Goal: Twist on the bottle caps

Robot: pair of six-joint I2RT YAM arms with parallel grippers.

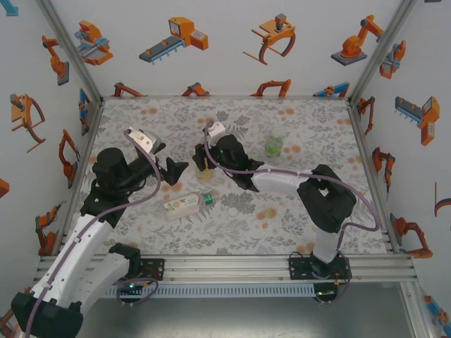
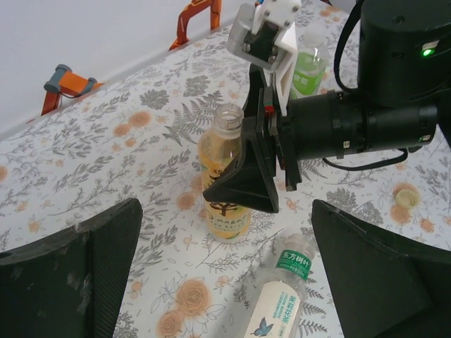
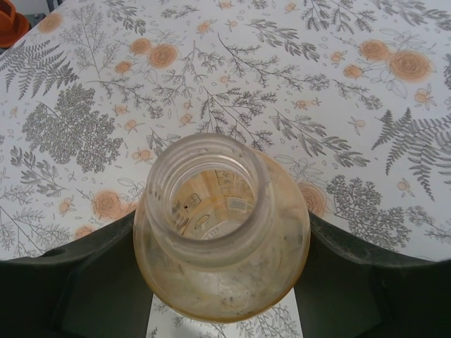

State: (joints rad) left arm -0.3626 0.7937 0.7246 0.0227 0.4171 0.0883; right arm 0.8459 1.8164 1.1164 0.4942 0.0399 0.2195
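An amber tea bottle (image 3: 225, 274) stands upright with its mouth uncapped, and my right gripper (image 3: 224, 232) is shut on its body, one finger pressed against each side. The same grip appears in the top view, right gripper (image 1: 204, 163), and in the left wrist view, amber bottle (image 2: 224, 151). My left gripper (image 2: 225, 211) is wide open with nothing in it, just left of that bottle, left gripper (image 1: 168, 158). A white bottle cap (image 1: 232, 210) lies loose on the table, cap (image 2: 406, 195). A pale-labelled bottle (image 1: 187, 204) lies on its side in front, pale bottle (image 2: 282, 306).
A small green bottle (image 1: 273, 146) stands upright behind and to the right of the right gripper, green bottle (image 2: 308, 67). The floral table (image 1: 301, 233) is walled at the back and both sides. The right arm's forearm (image 2: 352, 123) runs off to the right of the amber bottle.
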